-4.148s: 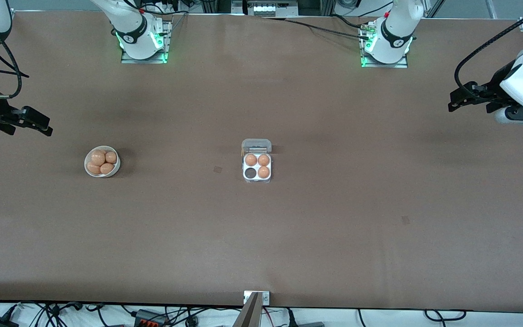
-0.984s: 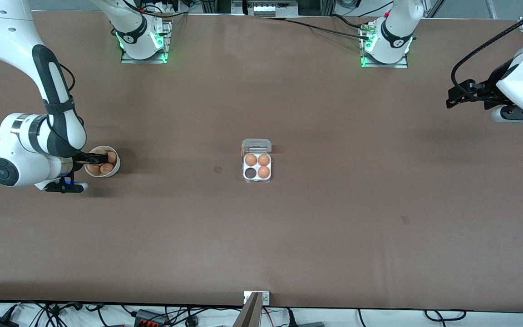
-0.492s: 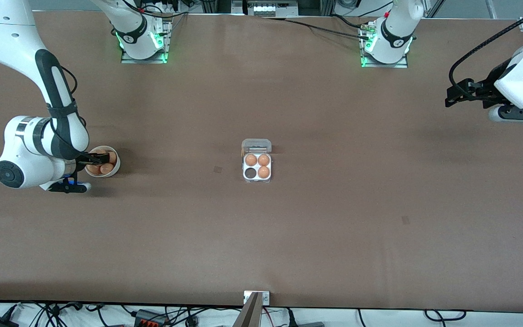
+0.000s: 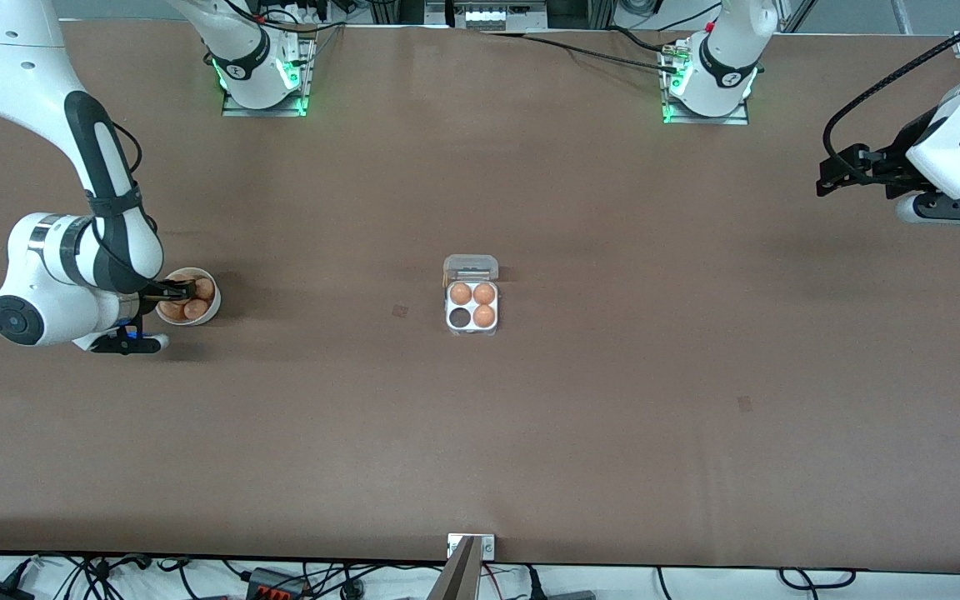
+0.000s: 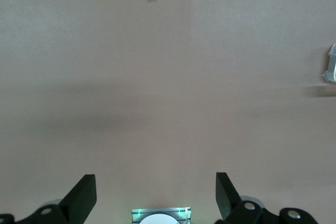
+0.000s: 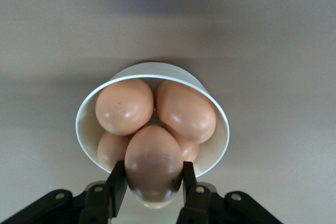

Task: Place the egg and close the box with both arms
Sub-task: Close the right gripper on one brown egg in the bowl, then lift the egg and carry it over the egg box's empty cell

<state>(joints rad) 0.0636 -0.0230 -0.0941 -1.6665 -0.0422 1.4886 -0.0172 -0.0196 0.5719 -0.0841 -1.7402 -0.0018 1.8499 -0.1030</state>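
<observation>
Right arm bent low at its end of the table, right gripper [image 6: 154,179] clamped on an egg [image 6: 153,162]. Left arm waits raised at its end, left gripper [image 5: 154,199] fingers spread wide.

- Right arm [image 4: 55,275]: fat white rounded links, black bands at the joints, a black cable along the forearm.
- Left arm [image 4: 959,154]: white housing, black bracket, a looping black cable.
- Two other arms' bases glow green on metal plates.
- Fingers [image 6: 116,182] are black, bolted to black mounts with silver screws.
</observation>
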